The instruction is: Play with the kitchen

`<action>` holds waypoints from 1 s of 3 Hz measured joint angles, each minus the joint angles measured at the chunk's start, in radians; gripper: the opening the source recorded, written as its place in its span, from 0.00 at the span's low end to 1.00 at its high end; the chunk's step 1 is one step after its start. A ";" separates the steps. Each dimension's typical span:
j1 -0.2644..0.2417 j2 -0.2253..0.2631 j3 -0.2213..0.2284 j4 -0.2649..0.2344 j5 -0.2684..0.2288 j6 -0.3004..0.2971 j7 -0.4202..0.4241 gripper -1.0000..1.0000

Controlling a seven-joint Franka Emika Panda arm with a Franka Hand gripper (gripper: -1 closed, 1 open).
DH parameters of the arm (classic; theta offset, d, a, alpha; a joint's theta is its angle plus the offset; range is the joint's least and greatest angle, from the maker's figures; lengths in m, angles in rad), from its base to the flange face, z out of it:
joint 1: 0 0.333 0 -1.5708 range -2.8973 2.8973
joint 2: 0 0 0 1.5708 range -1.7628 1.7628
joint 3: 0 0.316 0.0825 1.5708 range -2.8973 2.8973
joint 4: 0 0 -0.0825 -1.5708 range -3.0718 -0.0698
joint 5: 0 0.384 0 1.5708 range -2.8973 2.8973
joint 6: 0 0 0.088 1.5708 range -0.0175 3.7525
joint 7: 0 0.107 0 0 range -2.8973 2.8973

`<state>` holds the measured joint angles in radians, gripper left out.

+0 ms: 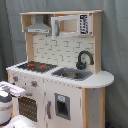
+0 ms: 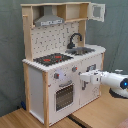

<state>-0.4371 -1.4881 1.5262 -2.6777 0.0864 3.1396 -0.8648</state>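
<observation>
Reaching from the second exterior view's right, the smooth white arm brought its gripper (image 2: 84, 76) close to the front panel of the kitchen (image 2: 60, 70), beside the dark-windowed oven door (image 2: 64, 96); whether its fingers were spread or closed could not be told. Above the gripper lay the flat black-red stovetop (image 2: 52, 59), further up the curved black faucet (image 2: 75, 39) and grey hood (image 2: 49, 21), framed in pale wood.

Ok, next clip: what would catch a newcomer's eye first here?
The toy kitchen fills both exterior views, white and light wood, with a black-red stovetop, a black faucet over the sink and a grey hood up top. Next comes the white robot arm reaching in from the second exterior view's right, its gripper close to the kitchen's front panel beside the oven door.
</observation>
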 joint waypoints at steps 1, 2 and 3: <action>-0.003 0.001 0.014 -0.055 0.000 0.055 0.074 1.00; -0.029 0.001 0.017 -0.097 0.000 0.130 0.130 1.00; -0.085 0.001 0.021 -0.101 0.000 0.202 0.172 1.00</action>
<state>-0.5221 -1.4868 1.5467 -2.7786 0.0868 3.3420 -0.6925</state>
